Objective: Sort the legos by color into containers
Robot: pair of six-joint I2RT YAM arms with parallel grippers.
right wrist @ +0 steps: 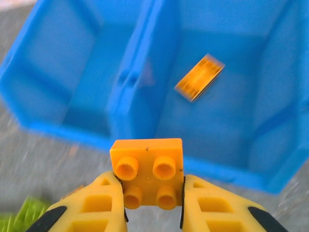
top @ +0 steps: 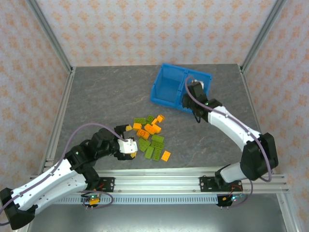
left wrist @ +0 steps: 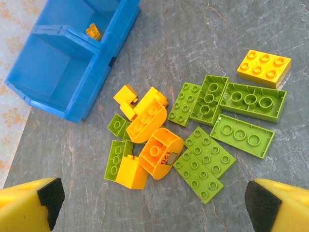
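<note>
Bricks (top: 150, 133) in orange and lime green lie in a loose heap near the middle of a grey, stone-patterned table (top: 96, 96). From the left wrist camera, flat green plates crowd the right side of the heap and rounded orange pieces sit in its middle. One orange six-stud brick (left wrist: 264, 67) lies a little apart at the far right. A blue bin (top: 171, 89) with two compartments stands beyond the heap, toward the back right of the table, turned at an angle to the table edge.

The right arm reaches over the bin's near right corner and hides part of that compartment from overhead. The right gripper (right wrist: 151, 186) is clenched on a small orange four-stud brick (right wrist: 147, 164). Its studs face the wrist camera, and the yellow fingers (right wrist: 96, 208) pinch it on both sides. The brick hangs just in front of the bin's near wall, roughly in line with the divider (right wrist: 133, 82). Another orange brick (right wrist: 199, 77) lies on the floor of the compartment to the right of the divider in that view, which is blurred.

The left gripper (top: 126, 145) hangs at the heap's left edge, released, its fingers spread wide. The nearest bricks lie just ahead of its padded fingertips (left wrist: 48, 195).

Walls (top: 159, 29) papered in a pale peach floral pattern enclose the table on three sides, with silver metal posts (top: 48, 34) at the corners.
</note>
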